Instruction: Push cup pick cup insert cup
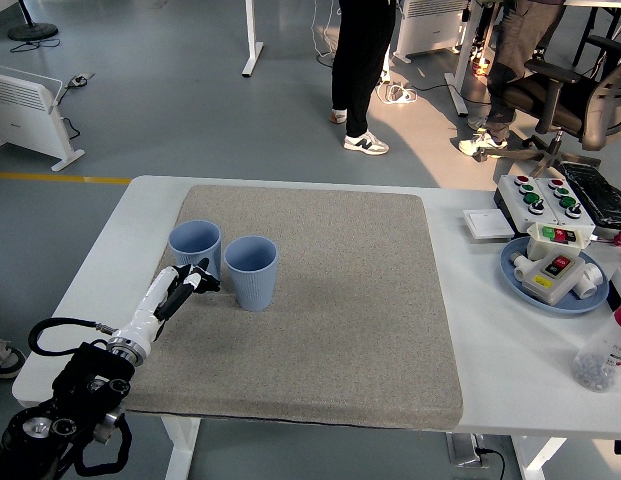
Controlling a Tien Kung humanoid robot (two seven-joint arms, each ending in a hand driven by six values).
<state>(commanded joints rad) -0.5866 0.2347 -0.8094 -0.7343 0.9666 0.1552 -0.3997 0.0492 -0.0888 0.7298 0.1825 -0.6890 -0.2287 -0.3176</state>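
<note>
Two light blue cups stand upright on the grey mat [320,300]. The left cup [194,248] is near the mat's left edge, and the right cup [251,271] stands just beside it, a little nearer to me. My left hand [193,279] reaches in from the lower left, with its black fingertips at the front base of the left cup. The fingers are loosely curled and hold nothing. The right arm is out of view.
On the table's right stand a blue plate [553,291] with a switch box, a button panel [543,197], a white square pad [487,224] and a clear bottle [602,357]. People's legs and an office chair are beyond the table's far side.
</note>
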